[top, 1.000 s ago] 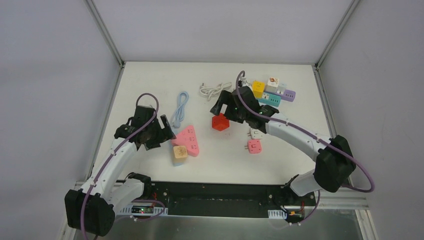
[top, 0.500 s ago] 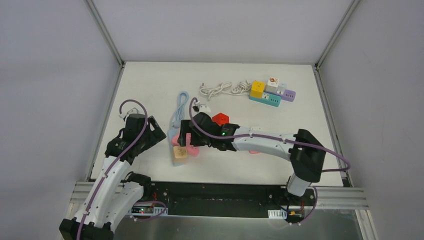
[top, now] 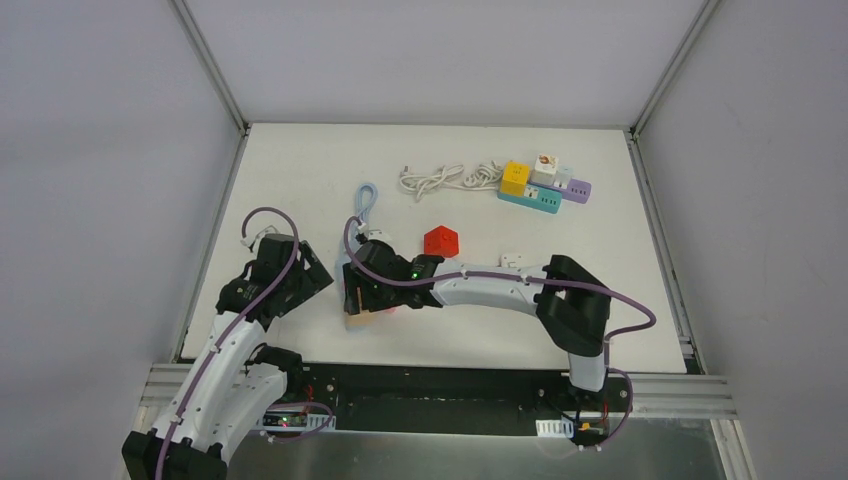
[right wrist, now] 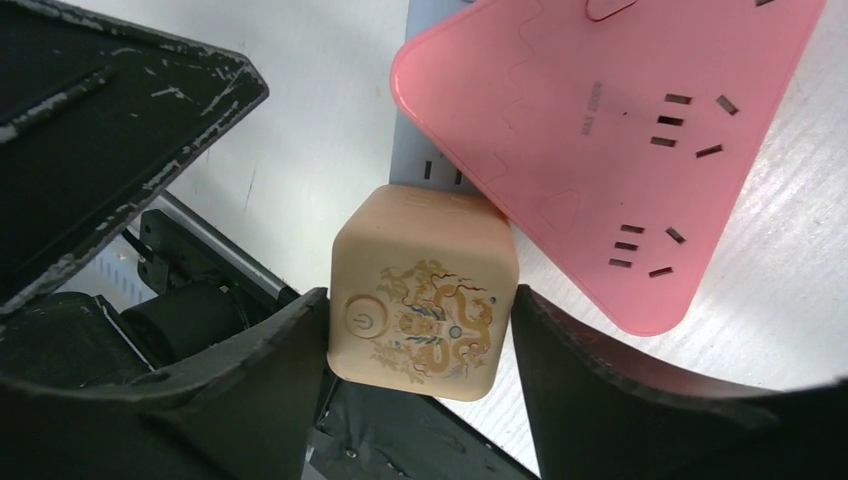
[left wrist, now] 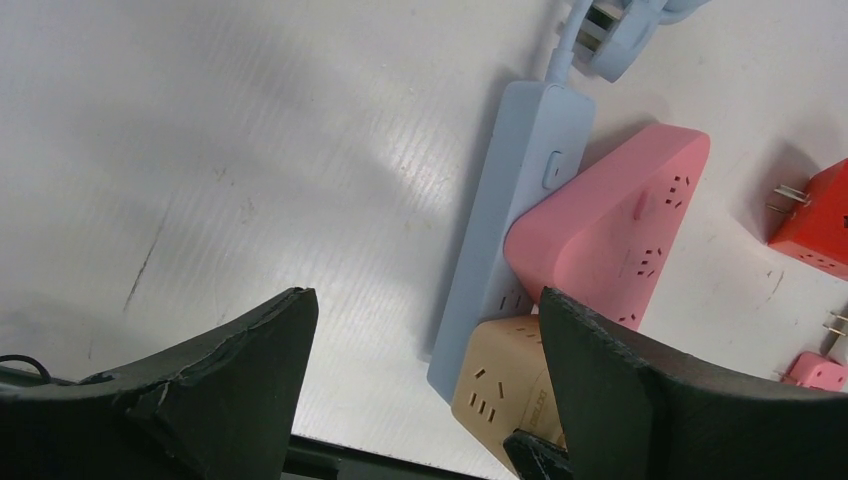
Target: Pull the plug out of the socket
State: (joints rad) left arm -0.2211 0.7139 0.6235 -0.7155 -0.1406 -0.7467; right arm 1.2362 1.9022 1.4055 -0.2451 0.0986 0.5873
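Note:
A beige cube plug [right wrist: 420,290] with a dragon print sits in the near end of a light-blue power strip [left wrist: 520,200], beside a pink triangular socket block [right wrist: 610,130]. My right gripper [right wrist: 420,302] stands over the cube, with one finger pressed on each side of it. In the top view the right gripper [top: 362,295] covers most of the cube [top: 358,318]. My left gripper [left wrist: 425,300] is open and empty, just left of the strip, above bare table. The cube [left wrist: 505,385] shows by its right finger. In the top view the left gripper [top: 318,278] is left of the strip.
A red cube adapter [top: 440,242] lies right of the strip. The strip's coiled blue cable [top: 366,200] runs to the back. A white cable [top: 440,180] and a cluster of coloured strips and cubes [top: 545,185] lie at the back right. A small white adapter [top: 513,260] sits behind the right forearm.
My right arm swung from the red cube at the centre to the left and down onto the beige cube plug. My left gripper drew back left, off the pink block.

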